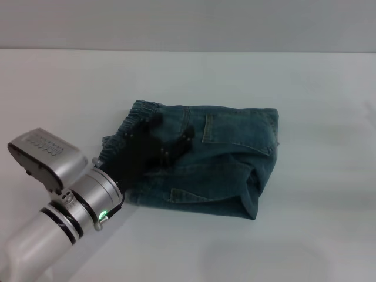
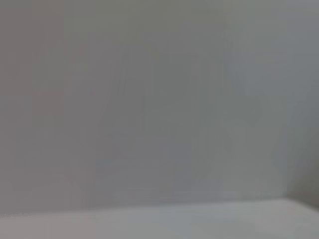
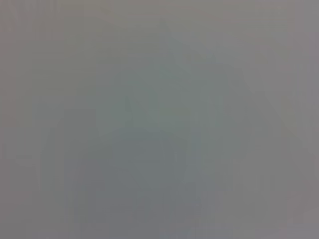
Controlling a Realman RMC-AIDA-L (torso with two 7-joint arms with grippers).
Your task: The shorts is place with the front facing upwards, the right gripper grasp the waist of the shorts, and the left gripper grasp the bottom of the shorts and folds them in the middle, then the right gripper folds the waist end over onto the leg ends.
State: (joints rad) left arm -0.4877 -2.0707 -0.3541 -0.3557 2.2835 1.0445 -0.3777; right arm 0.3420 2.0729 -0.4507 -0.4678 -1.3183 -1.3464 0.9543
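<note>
The denim shorts lie folded into a compact bundle in the middle of the white table. Their ruffled waist shows along the bundle's left edge, and a rounded fold forms the right edge. The bottom of the shorts is hidden in the fold. My left gripper reaches in from the lower left and moves above the left part of the bundle, beside the waist band. Its black fingers are spread with denim showing between them. The right gripper is out of view. The right wrist view shows only blank grey; the left shows a grey wall above a strip of white surface.
The table's far edge meets a grey wall at the back. The left arm's silver wrist and grey ribbed box hang over the table's front left.
</note>
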